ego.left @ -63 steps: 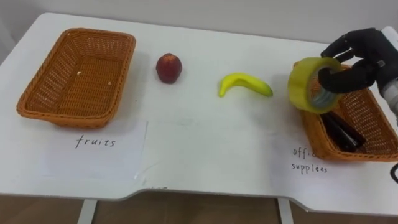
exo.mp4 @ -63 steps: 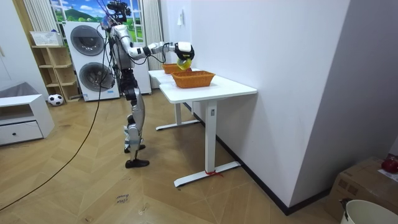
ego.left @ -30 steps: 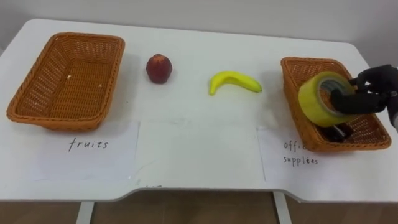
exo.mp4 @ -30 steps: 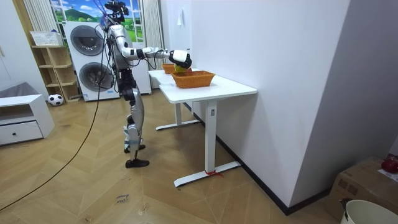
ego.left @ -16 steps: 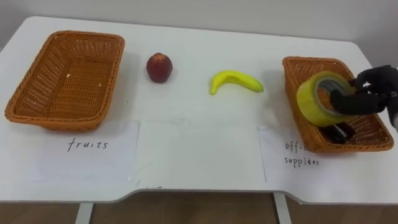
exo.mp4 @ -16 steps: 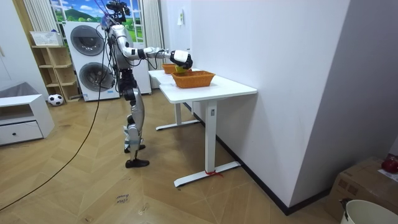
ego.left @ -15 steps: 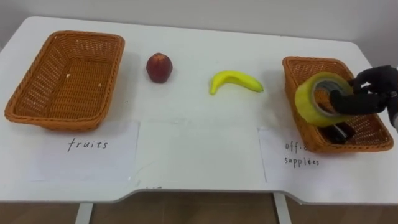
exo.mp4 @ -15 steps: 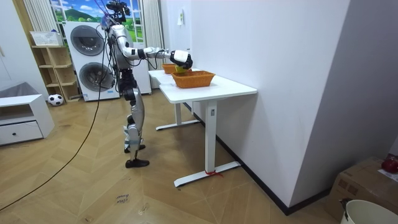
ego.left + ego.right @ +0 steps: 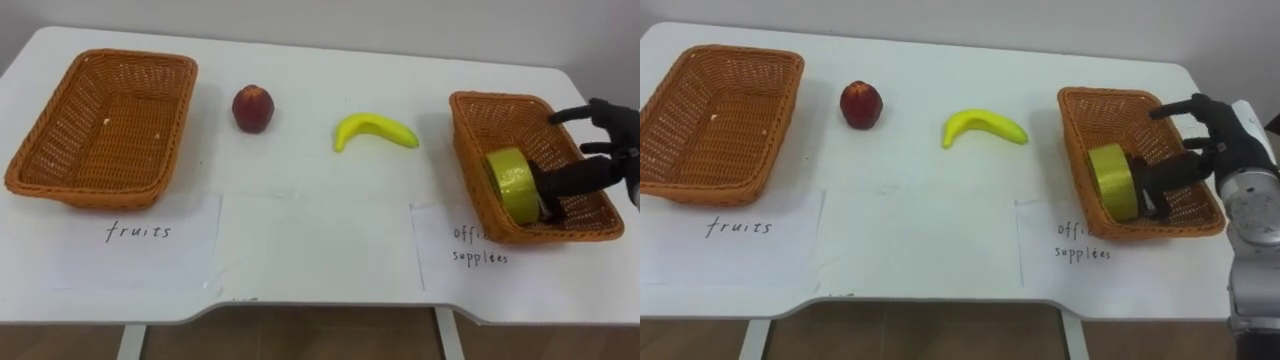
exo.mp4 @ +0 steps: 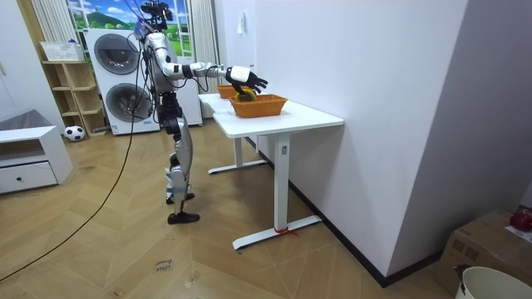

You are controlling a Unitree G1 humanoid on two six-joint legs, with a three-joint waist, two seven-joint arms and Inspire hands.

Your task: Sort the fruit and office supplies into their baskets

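Observation:
A yellow tape roll (image 9: pixel 512 184) lies on its edge inside the right wicker basket (image 9: pixel 481 108), which stands behind a handwritten office supplies label (image 9: pixel 481 247). My right hand (image 9: pixel 607 128) hovers over that basket's right side. It is open, with fingers spread and straight; the thumb reaches toward the roll without gripping it. A red apple (image 9: pixel 252 108) and a yellow banana (image 9: pixel 375 130) rest on the white table (image 9: pixel 320 240) between the baskets. The left wicker basket (image 9: pixel 60 178) has a fruits label (image 9: pixel 140 232) in front of it. In the room view I stand at the table's long side with my right hand (image 10: pixel 248 80) over the near basket.
Both paper labels lie flat near the table's front edge. In the room view, a white wall runs along the table's right side and washing machines (image 10: pixel 116 79) stand behind me.
My right hand has opened and let go of the tape roll, which has dropped from above the rim down into the office supplies basket.

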